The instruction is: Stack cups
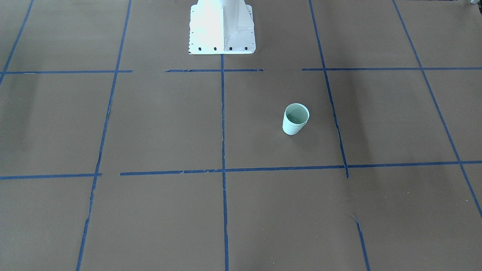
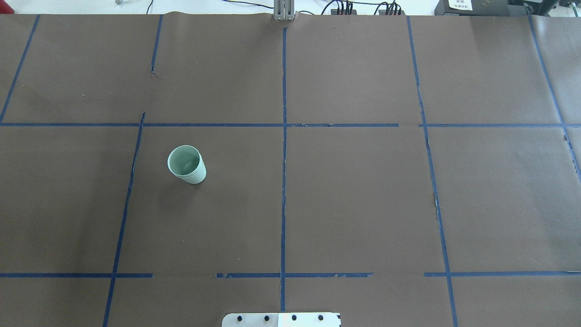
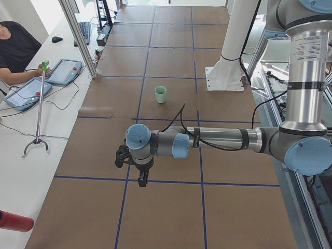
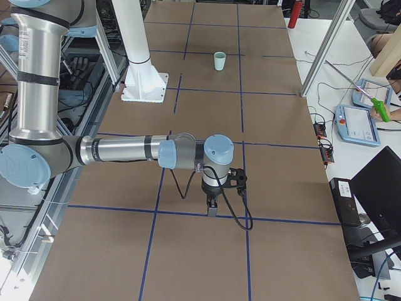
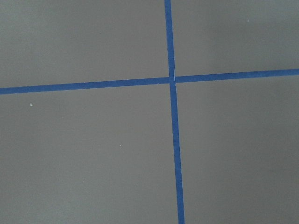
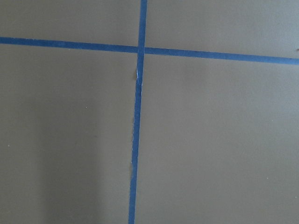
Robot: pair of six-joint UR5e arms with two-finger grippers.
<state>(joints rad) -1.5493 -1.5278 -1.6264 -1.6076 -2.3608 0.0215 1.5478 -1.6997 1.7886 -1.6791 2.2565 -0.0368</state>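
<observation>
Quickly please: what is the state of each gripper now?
Left gripper: cannot be told, side view only.
Right gripper: cannot be told, side view only.

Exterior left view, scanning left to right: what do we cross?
grabber stick → left gripper → cups → white pedestal → left arm's upright link
</observation>
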